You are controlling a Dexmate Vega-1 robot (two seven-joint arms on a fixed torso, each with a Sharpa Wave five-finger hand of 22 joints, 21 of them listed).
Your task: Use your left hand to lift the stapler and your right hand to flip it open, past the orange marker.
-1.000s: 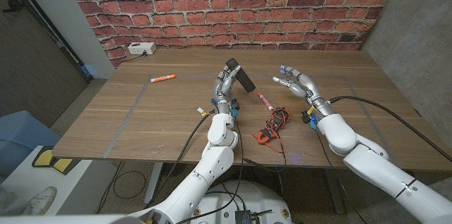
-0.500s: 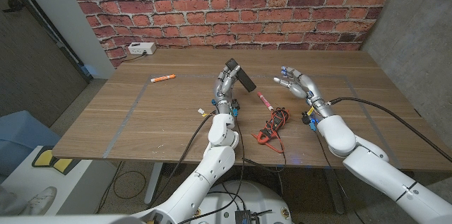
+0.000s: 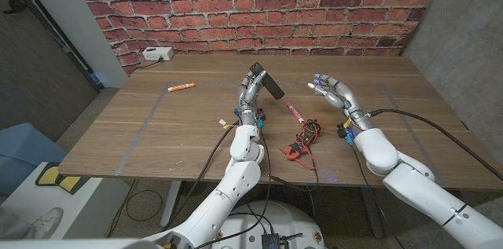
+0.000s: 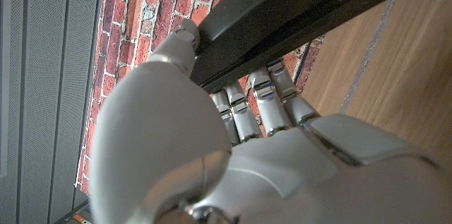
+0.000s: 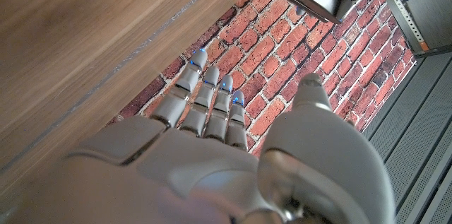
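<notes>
Wooden tabletop (image 3: 196,131) before a brick wall. White power strip (image 3: 157,54) at the far left corner. Orange marker (image 3: 181,87) lying on the left portion, well apart from both arms. Left robot hand (image 3: 250,92) near centre, gripping the black stapler (image 3: 266,82), which is raised off the tabletop and tilted; the left wrist view shows fingers (image 4: 258,100) wrapped around its body. Red pen (image 3: 295,111) just right of it, lying flat. Red-and-black cable bundle (image 3: 303,140) nearer the front edge. Right robot hand (image 3: 334,92) empty, fingers partly open, to the right of the stapler, not touching it.
</notes>
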